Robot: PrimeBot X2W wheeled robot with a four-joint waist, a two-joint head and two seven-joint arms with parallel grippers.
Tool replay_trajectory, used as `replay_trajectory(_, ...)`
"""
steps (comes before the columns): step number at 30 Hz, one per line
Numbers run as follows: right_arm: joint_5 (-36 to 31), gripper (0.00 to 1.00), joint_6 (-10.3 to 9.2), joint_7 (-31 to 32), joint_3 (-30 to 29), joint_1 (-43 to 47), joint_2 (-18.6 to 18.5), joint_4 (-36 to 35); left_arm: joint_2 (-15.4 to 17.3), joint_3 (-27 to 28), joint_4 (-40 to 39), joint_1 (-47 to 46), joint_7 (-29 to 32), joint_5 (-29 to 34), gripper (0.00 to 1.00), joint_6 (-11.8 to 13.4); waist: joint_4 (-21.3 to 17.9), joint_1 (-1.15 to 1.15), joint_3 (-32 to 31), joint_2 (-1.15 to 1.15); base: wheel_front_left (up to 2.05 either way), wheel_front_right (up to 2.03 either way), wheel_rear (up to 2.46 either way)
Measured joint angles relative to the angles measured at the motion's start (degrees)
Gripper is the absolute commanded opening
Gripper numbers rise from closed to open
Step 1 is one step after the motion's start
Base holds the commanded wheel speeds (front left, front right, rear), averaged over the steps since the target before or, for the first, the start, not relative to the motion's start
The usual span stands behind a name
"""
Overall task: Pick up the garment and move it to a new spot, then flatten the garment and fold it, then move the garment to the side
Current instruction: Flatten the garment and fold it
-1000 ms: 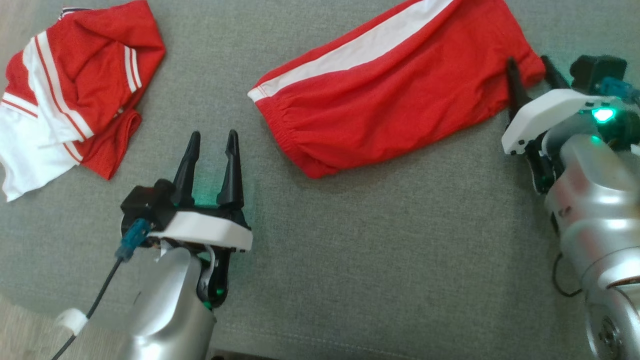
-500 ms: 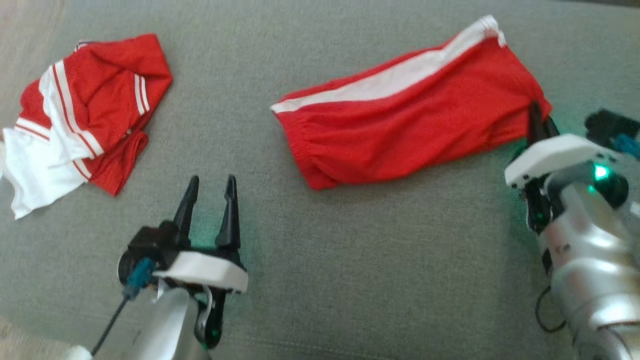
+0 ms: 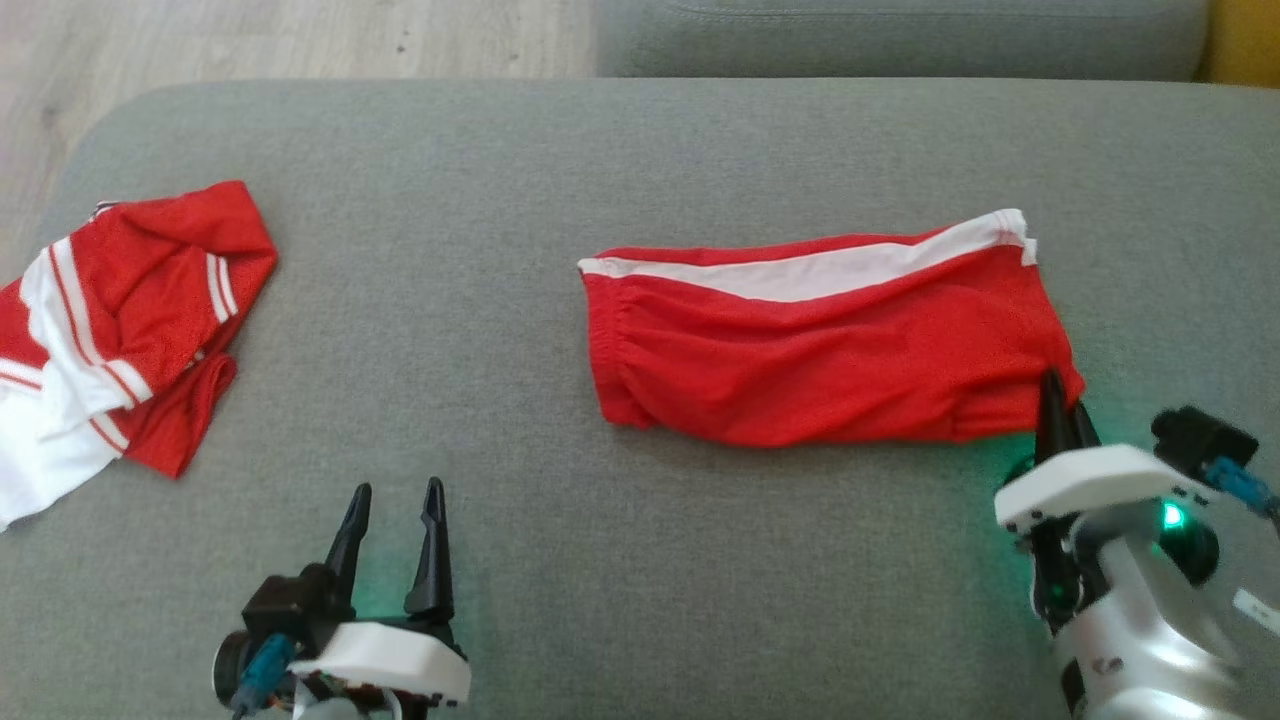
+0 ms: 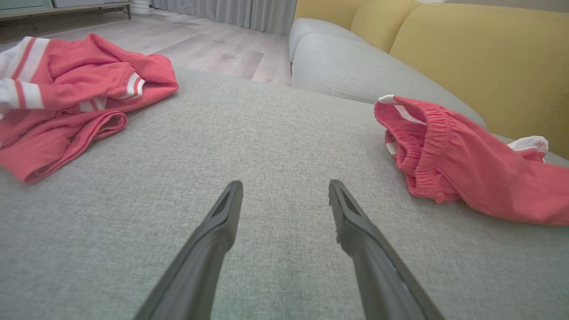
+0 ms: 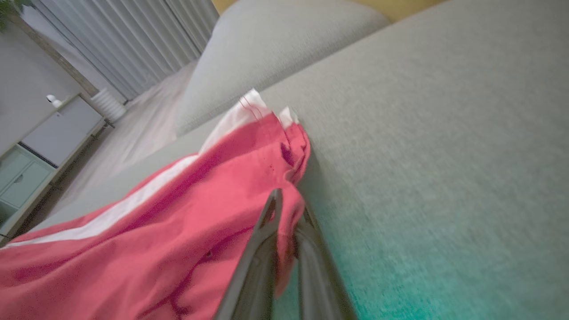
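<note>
Grey upholstered cushion [image 3: 640,150] carries two items. Crumpled garment [image 3: 140,300] lies beyond and well left of the left gripper's [image 3: 397,490] parted jaws. Red shorts [image 3: 820,360] lie flat, with one corner pinched in the right gripper's [image 3: 1060,395] closed jaws.

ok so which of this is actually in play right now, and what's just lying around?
In play:
red shorts, white side stripe, on the grey cushion
right gripper, jaws shut on their near corner

Lying about:
crumpled red-and-white striped shirt, far left, untouched
left gripper, jaws open over bare cushion
yellow sofa back, wood floor
</note>
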Motion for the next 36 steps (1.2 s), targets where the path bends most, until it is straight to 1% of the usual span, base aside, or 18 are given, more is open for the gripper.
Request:
replay_trajectory(3,-0.05,0.0,0.0,0.0,1.91,0.36,0.05,-4.8,0.0,-0.01,-0.2,0.03,0.0,-0.01,1.0,-0.08,-0.51,0.0,0.17,0.0,0.0,0.0,0.0)
replay_trajectory(6,-0.57,0.0,0.0,0.0,5.46,-0.27,0.25,-9.33,0.0,-0.15,-0.1,-0.03,0.0,-0.07,1.0,-0.34,-0.07,0.01,0.66,0.0,0.0,0.0,0.0)
replay_trajectory(11,-0.12,0.0,0.0,0.0,15.45,-4.32,0.46,-13.7,0.0,-0.66,0.15,-0.09,0.0,-0.67,1.0,-0.33,2.08,0.01,0.77,0.0,0.0,0.0,0.0)
replay_trajectory(14,3.37,0.0,0.0,-0.01,23.7,-6.51,0.48,-14.6,0.01,-1.46,0.42,-0.08,0.0,-1.37,1.0,-0.3,4.18,0.01,0.59,0.0,0.0,0.0,0.0)
replay_trajectory(18,9.4,0.0,0.0,-0.09,34.64,-6.55,0.66,-14.84,0.02,-2.15,0.9,0.03,0.0,-2.12,1.0,0.14,7.46,0.01,0.17,0.0,0.0,0.0,0.0)
replay_trajectory(22,14.22,0.0,0.0,-0.12,41.64,-6.44,0.69,-13.22,0.05,-1.97,1.44,0.41,0.0,-2.11,1.0,0.24,10.22,0.01,-0.3,0.0,0.0,0.0,0.0)
replay_trajectory(23,15.19,0.12,0.0,-0.13,42.88,-6.43,0.7,-12.23,0.07,-1.86,1.51,0.63,0.0,-2.1,1.0,0.25,10.67,0.01,-0.43,0.0,0.0,0.0,0.0)
replay_trajectory(24,16.02,1.0,0.0,-0.13,43.62,-6.3,0.7,-11.6,0.08,-1.76,1.51,0.96,0.0,-2.1,1.0,0.25,10.98,0.01,-0.57,0.0,0.0,0.0,0.0)
replay_trajectory(27,16.88,1.0,0.0,-0.14,43.46,-6.18,0.7,-11.26,0.08,-0.92,1.49,1.7,0.0,-1.78,1.0,0.34,10.83,0.01,-0.73,0.0,0.0,0.0,0.0)
replay_trajectory(30,16.73,1.0,0.0,-0.15,41.86,-6.14,0.73,-11.73,0.14,-0.16,1.16,1.7,0.0,-0.91,1.0,0.68,10.06,0.01,-0.72,0.0,0.0,0.0,0.0)
replay_trajectory(31,15.08,1.0,0.0,-0.16,38.58,-5.69,0.71,-12.65,0.18,0.18,0.49,1.68,0.0,0.27,1.0,0.79,9.03,0.01,-0.74,0.0,0.0,0.0,0.0)
replay_trajectory(33,12.09,1.0,0.0,-0.16,34.73,-4.49,0.73,-13.46,0.14,0.79,-0.16,1.55,0.0,1.43,1.0,1.22,7.78,0.01,-0.78,0.0,0.0,0.0,0.0)
replay_trajectory(35,6.13,1.0,0.0,-0.16,30.38,-2.85,0.71,-14.3,0.19,1.52,-0.69,1.25,0.0,2.81,1.0,1.22,6.36,0.01,-0.85,0.0,0.0,0.0,0.0)
replay_trajectory(36,4.26,1.0,0.0,-0.18,27.53,-1.9,0.81,-14.8,0.22,1.65,-1.02,1.19,0.0,3.38,1.0,1.27,5.6,0.01,-0.89,0.0,0.0,0.0,0.0)
